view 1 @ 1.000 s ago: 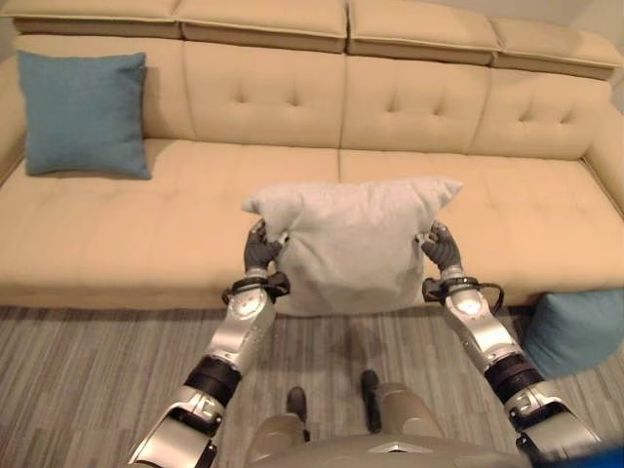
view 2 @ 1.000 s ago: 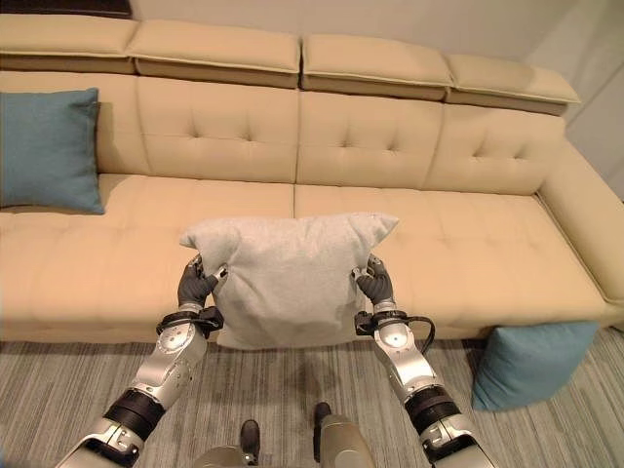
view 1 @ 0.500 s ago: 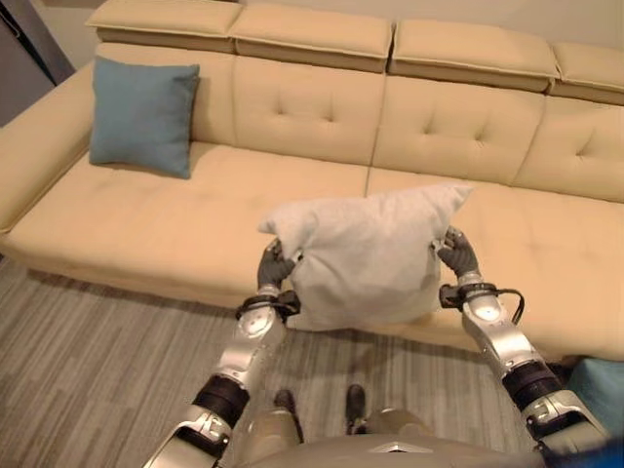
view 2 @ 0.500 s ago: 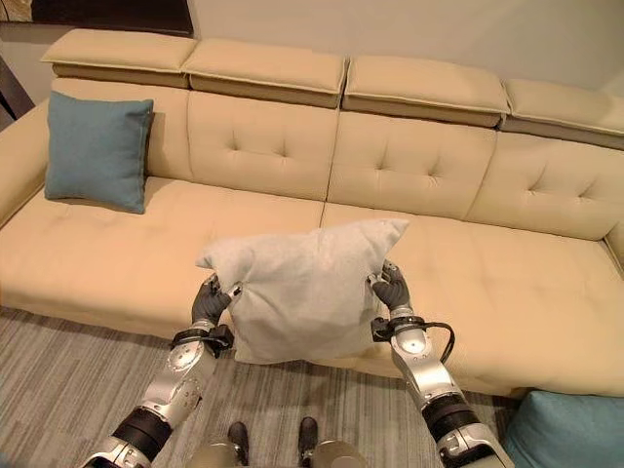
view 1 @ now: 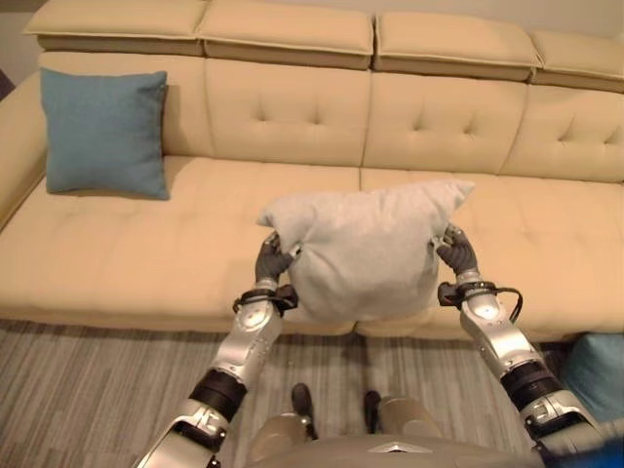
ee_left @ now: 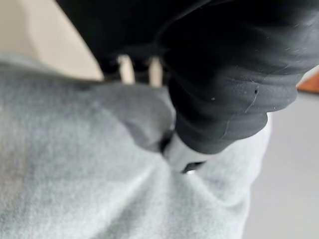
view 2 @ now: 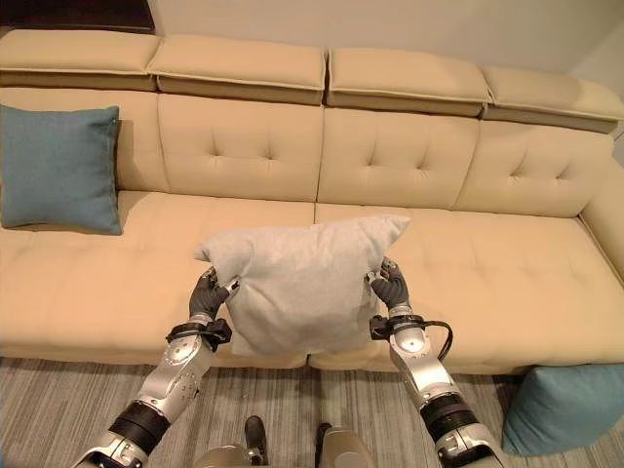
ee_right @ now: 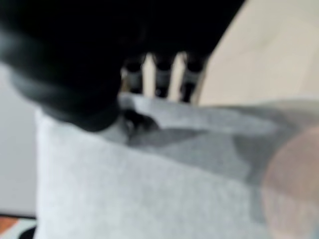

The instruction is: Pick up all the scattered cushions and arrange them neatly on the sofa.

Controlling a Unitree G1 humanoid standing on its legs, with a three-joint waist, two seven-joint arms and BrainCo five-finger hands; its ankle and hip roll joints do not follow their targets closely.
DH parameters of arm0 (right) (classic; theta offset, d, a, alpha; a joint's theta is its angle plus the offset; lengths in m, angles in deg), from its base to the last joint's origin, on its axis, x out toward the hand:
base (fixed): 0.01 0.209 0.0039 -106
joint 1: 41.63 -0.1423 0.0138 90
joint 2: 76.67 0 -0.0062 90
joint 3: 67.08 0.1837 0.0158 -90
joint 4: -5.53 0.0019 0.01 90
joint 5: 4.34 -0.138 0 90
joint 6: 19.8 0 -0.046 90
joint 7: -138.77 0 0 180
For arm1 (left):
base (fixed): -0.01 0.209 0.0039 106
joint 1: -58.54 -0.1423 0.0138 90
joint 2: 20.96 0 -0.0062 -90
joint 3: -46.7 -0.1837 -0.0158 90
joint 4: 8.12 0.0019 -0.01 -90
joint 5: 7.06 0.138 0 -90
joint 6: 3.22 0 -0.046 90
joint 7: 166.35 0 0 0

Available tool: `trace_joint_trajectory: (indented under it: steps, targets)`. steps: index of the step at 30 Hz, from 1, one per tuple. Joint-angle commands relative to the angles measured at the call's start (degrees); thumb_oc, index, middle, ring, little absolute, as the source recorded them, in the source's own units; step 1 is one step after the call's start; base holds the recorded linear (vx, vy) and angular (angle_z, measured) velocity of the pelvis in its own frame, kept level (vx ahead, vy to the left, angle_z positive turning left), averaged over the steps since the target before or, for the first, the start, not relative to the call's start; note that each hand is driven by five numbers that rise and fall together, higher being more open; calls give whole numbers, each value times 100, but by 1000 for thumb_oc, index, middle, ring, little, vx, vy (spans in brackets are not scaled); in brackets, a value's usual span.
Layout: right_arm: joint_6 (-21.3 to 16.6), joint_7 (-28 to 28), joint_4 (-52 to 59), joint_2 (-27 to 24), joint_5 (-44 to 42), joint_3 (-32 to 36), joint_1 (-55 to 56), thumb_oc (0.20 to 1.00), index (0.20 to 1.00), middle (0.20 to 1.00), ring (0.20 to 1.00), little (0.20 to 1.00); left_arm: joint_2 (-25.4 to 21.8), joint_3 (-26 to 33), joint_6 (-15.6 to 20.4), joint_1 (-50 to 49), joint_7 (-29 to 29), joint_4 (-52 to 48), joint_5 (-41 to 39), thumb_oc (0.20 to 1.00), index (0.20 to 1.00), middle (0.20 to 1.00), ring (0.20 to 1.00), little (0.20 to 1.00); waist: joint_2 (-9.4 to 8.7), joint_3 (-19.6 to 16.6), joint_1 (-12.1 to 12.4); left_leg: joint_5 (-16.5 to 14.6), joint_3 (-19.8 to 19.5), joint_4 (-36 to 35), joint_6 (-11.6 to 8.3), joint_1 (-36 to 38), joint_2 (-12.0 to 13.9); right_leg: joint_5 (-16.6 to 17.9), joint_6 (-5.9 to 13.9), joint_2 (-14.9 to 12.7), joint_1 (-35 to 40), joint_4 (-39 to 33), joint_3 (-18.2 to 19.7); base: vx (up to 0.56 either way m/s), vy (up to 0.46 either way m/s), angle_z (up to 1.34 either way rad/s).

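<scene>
grey cushion (view 2: 307,283) pinched between left hand (view 2: 207,295), right hand (view 2: 391,286); apparently above sofa (view 2: 507,263).

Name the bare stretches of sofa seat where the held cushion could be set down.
Free: the seat from the blue cushion across to the sofa's right end. Crowded: the left end. Both the left hand and right hand grip the grey cushion.

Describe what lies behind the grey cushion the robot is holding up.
Behind the grey cushion is the beige sofa's seat, near its middle seam. The patch directly behind the cushion is covered, so anything lying there cannot be seen.
</scene>
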Motion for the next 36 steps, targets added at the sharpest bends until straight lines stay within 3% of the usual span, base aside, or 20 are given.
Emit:
trace_joint_trajectory:
  steps: [1, 2, 3, 4, 7, 11, 13, 16, 18, 21, 22, 24, 29, 31, 36]
  targets:
    - [-553, -266, 550, 360, 150, -308, -669, 200, 200, 200, 200, 200, 262, -335, 445, 440, -399, -925, 324, 200, 200, 200, 200, 200, 7, -383, 110, -492, -88, 466, -465, 98, 141, 767, 120, -405, 278, -1222, -1047, 236, -8, -77]
    - [-544, -305, 516, 355, 209, -406, -764, 200, 200, 200, 200, 200, 255, -259, 442, 425, -415, -941, 324, 200, 200, 200, 200, 200, -9, -397, 90, -526, 17, 327, -554, 277, 133, 902, 150, -516, 205, -1910, -1567, 187, -23, -94]
    - [-544, -305, 516, 355, 210, -409, -765, 200, 200, 200, 200, 200, 256, -256, 441, 424, -416, -941, 323, 200, 200, 200, 200, 200, 1, -394, 86, -523, 13, 313, -559, 290, 142, 913, 148, -502, 227, -1937, -1577, 264, -62, -100]
    - [-542, -363, 511, 330, 229, -427, -772, 200, 200, 200, 200, 200, 285, -250, 451, 371, -459, -917, 343, 200, 200, 200, 200, 200, -52, -423, -17, -507, -5, 177, -594, 426, 69, 1103, 205, -321, 163, -2445, -1401, 206, -61, -45]
    - [-539, -381, 564, 283, 253, -398, -728, 200, 200, 200, 200, 200, 325, -258, 451, 368, -476, -865, 323, 200, 200, 200, 200, 200, -72, -434, -103, -530, -107, 102, -621, 518, 48, 1203, 233, -147, 80, -2598, -1016, 171, -62, 1]
    - [-563, -411, 586, 220, 198, -315, -572, 200, 200, 200, 200, 200, 430, -318, 458, 335, -590, -831, 340, 200, 200, 200, 200, 200, -134, -556, -111, -674, -188, 177, -668, 575, 2, 1230, 180, -77, 384, -2875, -918, 199, -107, 35]
    - [-593, -387, 743, 27, 107, -117, -340, 200, 200, 200, 200, 200, 553, -387, 437, 333, -722, -797, 172, 200, 200, 200, 200, 200, -148, -612, -195, -820, -221, 982, -883, 328, 185, 1092, 34, -82, 666, -2913, -1080, 209, -184, 22]
    - [-633, -350, 817, -88, -55, -23, -236, 200, 200, 200, 200, 200, 622, -486, 409, 409, -722, -773, 91, 200, 200, 200, 200, 200, -196, -473, -195, -362, -248, 2297, -1225, -186, 488, 865, -220, -6, 1034, -2956, -1207, 154, -183, 37]
    - [-623, -346, 834, -78, -71, -34, -235, 200, 200, 200, 200, 200, 609, -489, 400, 413, -694, -785, 88, 200, 200, 200, 200, 200, -203, -438, -162, -326, -355, 2235, -1208, -261, 505, 827, -240, 25, 1095, -2997, -1193, 98, -66, 18]
    - [-612, -346, 789, -63, -100, -57, -224, 200, 200, 200, 200, 200, 576, -452, 376, 417, -646, -813, 128, 200, 200, 200, 200, 200, -244, -478, -102, -466, -497, 1470, -1051, -423, 567, 791, -161, 23, 1216, -3123, -1098, 150, 1, -7]
    - [-617, -333, 778, -52, -92, -66, -235, 200, 200, 200, 200, 200, 551, -443, 370, 432, -624, -837, 156, 200, 200, 200, 200, 200, -213, -492, -58, -301, -624, 1021, -1042, -476, 602, 783, -136, 71, 1234, -3150, -1038, 195, 59, -5]
    - [-641, -293, 691, 12, -86, -121, -278, 200, 200, 200, 200, 200, 548, -407, 396, 468, -527, -890, 219, 200, 200, 200, 200, 200, -111, -452, 116, 340, -1193, 229, -1157, -707, 604, 684, -120, 213, 1351, -3169, -815, 204, 79, -17]
    - [-615, -333, 737, -7, -31, -86, -293, 200, 200, 200, 200, 200, 523, -370, 384, 388, -562, -933, 237, 200, 200, 200, 200, 200, -69, -460, 131, 313, -1092, 123, -1156, -535, 610, 536, -119, 172, 1459, -3051, -735, 139, 97, -31]
    - [-592, -317, 723, 45, 4, -100, -345, 200, 200, 200, 200, 200, 498, -314, 390, 332, -563, -983, 220, 200, 200, 200, 200, 200, -56, -507, 189, 243, -1140, 125, -1088, -443, 508, 502, -103, 102, 1504, -3001, -628, 147, 119, -15]
    - [-586, -185, 832, 137, 210, -158, -723, 200, 200, 200, 200, 200, 324, -283, 403, 654, -396, -1016, 400, 200, 200, 200, 200, 200, -112, -568, 259, 69, -808, 81, -923, -318, 378, 512, 12, -106, 1448, -2976, -507, 134, 116, -20]
